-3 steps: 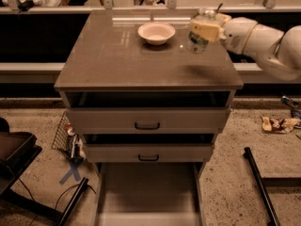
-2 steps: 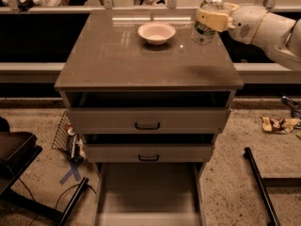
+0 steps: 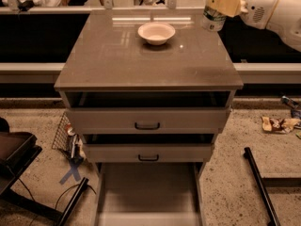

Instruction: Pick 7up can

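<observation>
Within the clenched gripper (image 3: 219, 6) sits the 7up can (image 3: 211, 20) — pale silvery-white, green-marked — table (image 3: 141, 62) corner just below.

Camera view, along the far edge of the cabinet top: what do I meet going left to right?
White bowl → 7up can, clamped in the gripper by the cabinet top's far right corner → robot arm.

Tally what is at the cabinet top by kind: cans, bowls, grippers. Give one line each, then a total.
7up can: 1, held off the surface near the far right corner
White bowl: 1, standing on the cabinet top
Gripper: 1, at the upper right, closed on the can
Total: 3
</observation>
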Robot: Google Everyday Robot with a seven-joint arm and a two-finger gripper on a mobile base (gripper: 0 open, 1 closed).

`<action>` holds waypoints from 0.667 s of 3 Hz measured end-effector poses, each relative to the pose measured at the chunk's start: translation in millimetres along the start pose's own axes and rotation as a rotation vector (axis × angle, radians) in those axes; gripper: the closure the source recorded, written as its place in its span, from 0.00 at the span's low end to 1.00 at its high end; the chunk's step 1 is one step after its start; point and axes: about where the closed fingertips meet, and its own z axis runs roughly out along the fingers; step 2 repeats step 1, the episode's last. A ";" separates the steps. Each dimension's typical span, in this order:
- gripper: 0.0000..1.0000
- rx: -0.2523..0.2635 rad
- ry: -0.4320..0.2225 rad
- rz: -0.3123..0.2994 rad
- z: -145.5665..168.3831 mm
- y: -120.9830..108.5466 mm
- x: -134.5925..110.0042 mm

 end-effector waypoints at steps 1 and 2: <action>1.00 -0.002 -0.007 -0.032 -4.2 -2.1 -20.4; 1.00 -0.002 -0.007 -0.032 -4.2 -2.1 -20.4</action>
